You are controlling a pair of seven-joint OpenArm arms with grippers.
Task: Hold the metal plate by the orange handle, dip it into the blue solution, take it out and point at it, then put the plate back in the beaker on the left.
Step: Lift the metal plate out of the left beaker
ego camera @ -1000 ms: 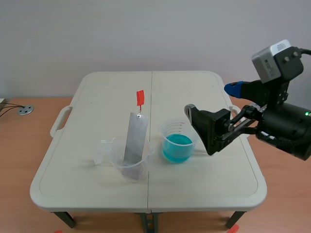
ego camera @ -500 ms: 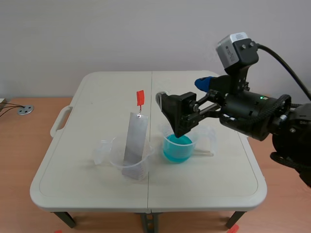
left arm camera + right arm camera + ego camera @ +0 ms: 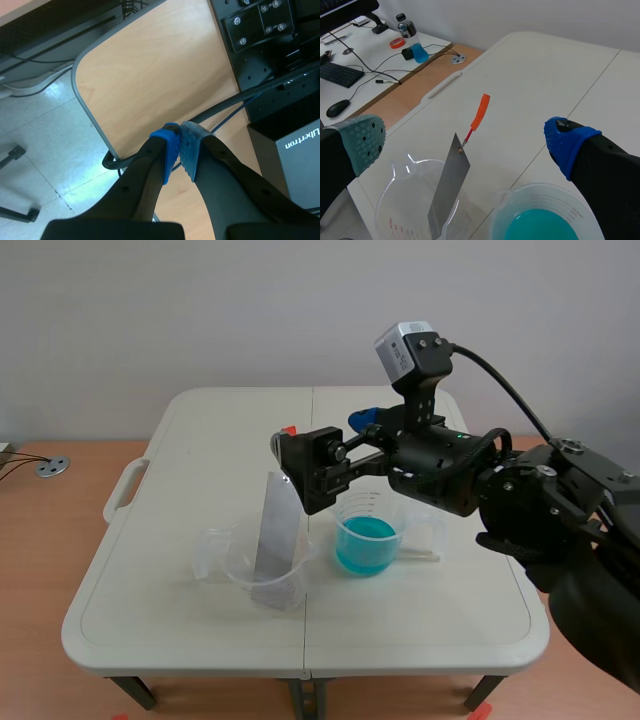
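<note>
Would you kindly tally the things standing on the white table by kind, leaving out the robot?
Beakers: 2, the clear beaker and the beaker of blue solution.
Metal plates: 1, the metal plate with an orange handle, standing in the clear beaker.
Total: 3.

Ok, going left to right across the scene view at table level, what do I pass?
grey disc on the desk → table's side handle → clear beaker with the metal plate standing in it → beaker of blue solution.
</note>
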